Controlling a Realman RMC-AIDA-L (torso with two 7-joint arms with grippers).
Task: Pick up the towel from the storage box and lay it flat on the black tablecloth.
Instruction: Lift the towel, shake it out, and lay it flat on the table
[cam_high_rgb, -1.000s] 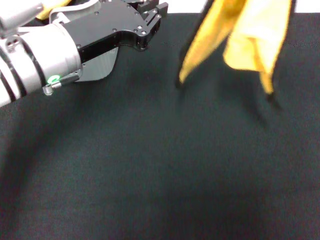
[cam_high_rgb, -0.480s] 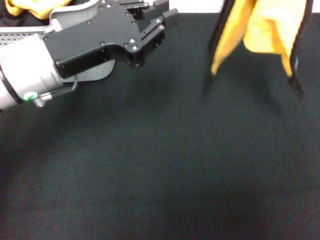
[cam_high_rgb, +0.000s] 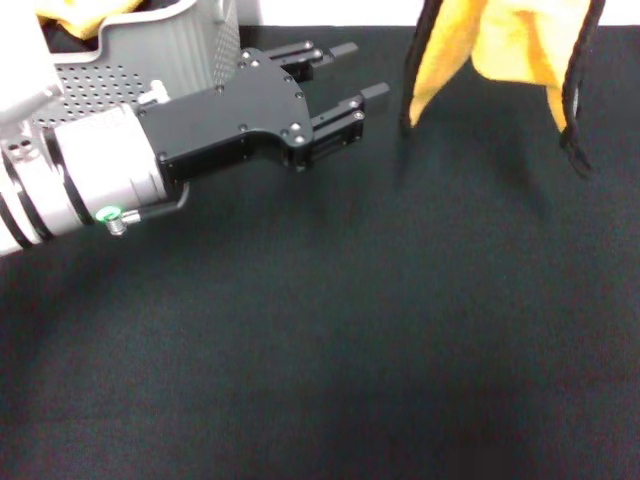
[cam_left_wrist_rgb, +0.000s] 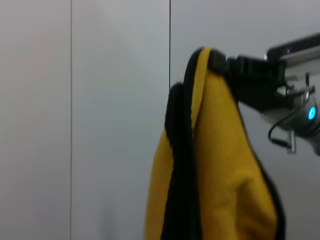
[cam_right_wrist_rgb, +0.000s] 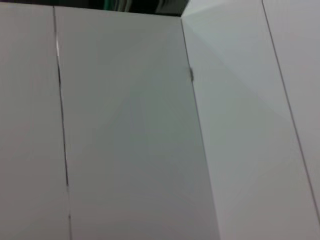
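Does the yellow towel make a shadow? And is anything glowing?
Head view: the towel hangs over the tablecloth, leaving only a faint shadow; the open left pincer hovers nearby. Left wrist view: a small blue light glows on the right arm, behind the right pincer gripping the towel. Right wrist view: just evenly lit wall, no glare.

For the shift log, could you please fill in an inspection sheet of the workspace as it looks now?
Surface: black tablecloth, bare in front.
Job's things: towel hanging above the cloth, held at its top by the right end effector; storage box far left.
Clutter: second yellow cloth in the box.
Grippers: left end effector open, above the cloth, reaching towards the towel.
Cables: thin black cable on the right arm.
Surroundings: pale wall panels.
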